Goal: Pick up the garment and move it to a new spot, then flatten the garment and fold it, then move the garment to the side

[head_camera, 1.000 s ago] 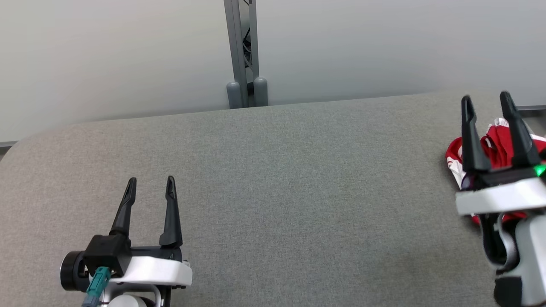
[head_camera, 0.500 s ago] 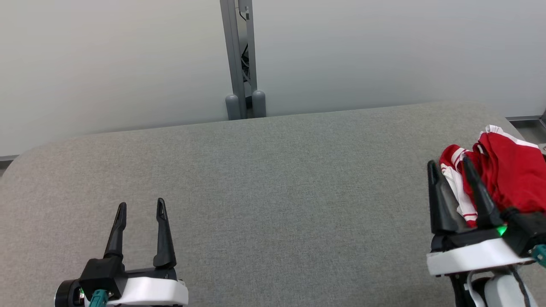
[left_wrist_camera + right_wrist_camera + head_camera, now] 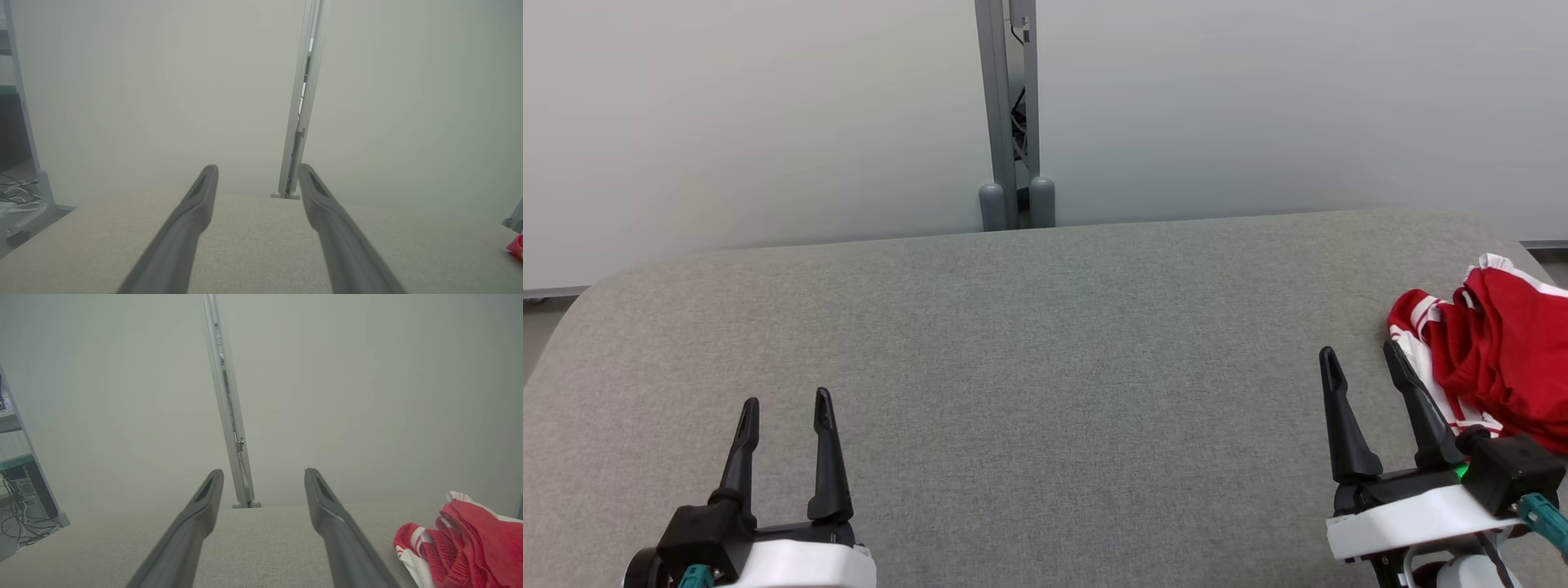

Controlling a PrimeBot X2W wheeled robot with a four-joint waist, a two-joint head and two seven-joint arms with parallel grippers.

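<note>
The garment [image 3: 1499,351] is a loosely folded red piece with white trim, lying in a stack at the right end of the grey table [image 3: 1045,343]. The right wrist view has the garment [image 3: 461,539] at its lower right, and a red sliver of the garment [image 3: 517,247] sits at the left wrist view's right edge. My right gripper [image 3: 1362,358] stands open just left of the stack, nothing between its fingers. My left gripper [image 3: 786,402] is open over the table's near left, far from the cloth. Both grippers' fingers point toward the back wall.
A grey metal post [image 3: 1011,122] with two round feet stands behind the table's far edge, against a pale wall. Off the table's left end, cables and a shelf frame [image 3: 20,498] stand on the floor. Bare grey cloth spreads between the two grippers.
My right gripper has drawn back from over the red stack toward the near edge, and now stands to the left of it. The head camera has shifted. The left gripper has barely moved.
</note>
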